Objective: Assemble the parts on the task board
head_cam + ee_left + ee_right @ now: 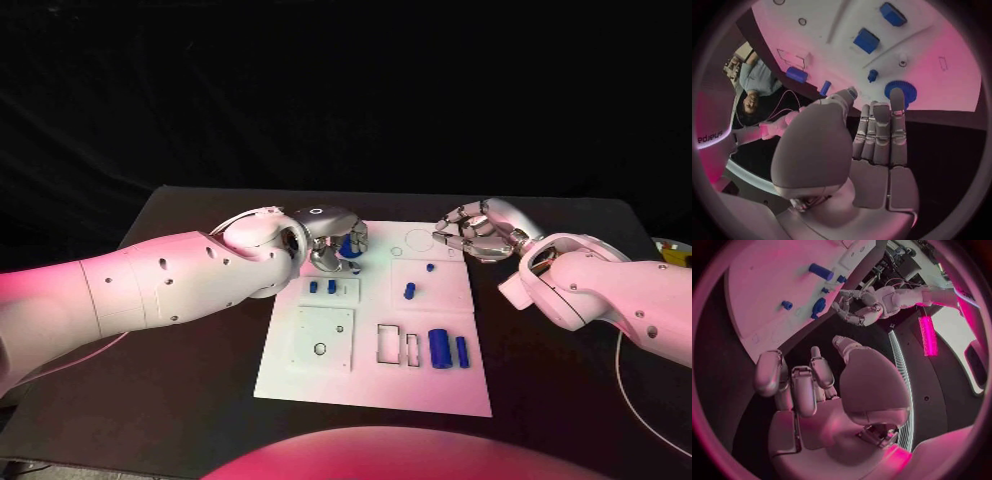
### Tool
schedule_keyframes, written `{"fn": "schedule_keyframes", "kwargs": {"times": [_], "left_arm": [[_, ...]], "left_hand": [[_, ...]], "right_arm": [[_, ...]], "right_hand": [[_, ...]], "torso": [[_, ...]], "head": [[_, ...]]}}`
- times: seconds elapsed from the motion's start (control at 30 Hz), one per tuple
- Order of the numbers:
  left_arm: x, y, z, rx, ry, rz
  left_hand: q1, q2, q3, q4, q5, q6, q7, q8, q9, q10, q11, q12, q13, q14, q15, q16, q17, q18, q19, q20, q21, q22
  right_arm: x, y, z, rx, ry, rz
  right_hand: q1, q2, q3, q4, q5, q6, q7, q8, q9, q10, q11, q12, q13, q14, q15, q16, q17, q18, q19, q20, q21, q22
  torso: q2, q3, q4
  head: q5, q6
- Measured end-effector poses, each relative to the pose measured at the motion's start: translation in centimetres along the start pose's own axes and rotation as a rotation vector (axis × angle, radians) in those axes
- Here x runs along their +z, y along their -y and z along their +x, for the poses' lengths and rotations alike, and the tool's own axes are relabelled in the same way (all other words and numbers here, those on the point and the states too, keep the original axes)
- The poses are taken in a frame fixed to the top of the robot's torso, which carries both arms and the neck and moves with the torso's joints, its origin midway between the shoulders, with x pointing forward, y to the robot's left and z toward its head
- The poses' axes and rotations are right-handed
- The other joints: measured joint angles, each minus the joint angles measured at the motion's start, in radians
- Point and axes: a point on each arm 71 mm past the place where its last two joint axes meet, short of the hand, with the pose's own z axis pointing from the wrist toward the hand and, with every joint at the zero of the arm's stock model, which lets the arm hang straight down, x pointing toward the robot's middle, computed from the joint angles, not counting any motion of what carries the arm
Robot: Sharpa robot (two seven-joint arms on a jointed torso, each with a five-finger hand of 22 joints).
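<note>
The white task board (pixel 372 385) lies mid-table. My left hand (pixel 335 240) hovers over its far left corner, and in the left wrist view its straight fingers (pixel 879 130) reach the rim of a blue gear (pixel 900 93) lying on the board; nothing is in the hand. My right hand (pixel 476 232) hangs at the board's far right corner with loosely bent fingers (pixel 795 385) and the thumb apart, holding nothing. Two blue cylinders (pixel 449 350) lie near the board's right side beside rectangular slots (pixel 389 342). Small blue parts (pixel 322 287) and another (pixel 410 291) sit further up.
A raised square plate with a round hole (pixel 320 338) takes the board's near left. A small blue peg (pixel 431 268) stands near the far right. Black table (pixel 173 380) surrounds the board, with cables along its edges.
</note>
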Motion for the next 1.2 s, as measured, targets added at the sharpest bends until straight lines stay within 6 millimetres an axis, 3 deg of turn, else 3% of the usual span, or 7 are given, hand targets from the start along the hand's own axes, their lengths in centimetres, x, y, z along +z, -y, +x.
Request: {"fn": "schedule_keyframes", "kwargs": {"times": [0.47,0.9,1.2], "left_arm": [[1.3,0.5,0.7,0.094,-0.072,0.007],[2.0,0.3,1.0,0.117,-0.100,-0.008],[2.3,0.1,1.3,0.118,-0.119,-0.017]], "left_hand": [[0.020,0.010,0.022,-0.002,0.000,0.035,-0.004,-0.014,-0.005,0.024,-0.002,-0.013,-0.011,0.027,-0.002,0.075,0.060,0.000,0.000,0.000,0.040,0.031],[0.042,0.016,0.114,-0.019,0.004,0.110,-0.003,-0.022,-0.002,0.084,-0.008,-0.039,-0.026,0.070,-0.006,0.153,0.123,0.000,-0.008,-0.008,0.105,0.083],[0.042,0.016,0.131,-0.026,0.004,0.110,-0.003,-0.027,-0.001,0.093,-0.007,-0.058,-0.031,0.082,-0.003,0.171,0.146,0.000,-0.008,-0.007,0.124,0.099]], "right_arm": [[0.1,-0.1,0.0,0.003,0.006,-0.009],[0.1,-0.2,0.0,0.004,0.010,-0.011],[0.1,-0.2,0.1,0.004,0.009,-0.012]], "right_hand": [[0.000,0.000,0.000,0.000,0.000,0.000,0.000,0.000,0.000,0.000,0.000,0.000,0.000,0.000,0.000,0.000,0.001,0.000,0.000,0.000,0.000,0.000],[0.000,0.000,0.000,0.000,0.000,0.000,0.000,0.000,0.000,0.000,0.000,0.000,0.000,0.000,0.000,0.000,0.001,0.000,0.000,0.000,0.000,0.000],[0.000,0.000,0.000,0.000,0.000,0.000,0.000,0.004,0.000,0.000,0.000,0.000,0.000,0.000,0.000,0.000,0.001,0.000,0.000,0.000,0.000,-0.001]], "torso": [[0.000,0.0006,-0.0006],[0.000,0.0006,0.0000],[0.000,0.0000,0.0004]], "head": [[0.000,-0.001],[-0.003,-0.008],[-0.005,-0.011]]}}
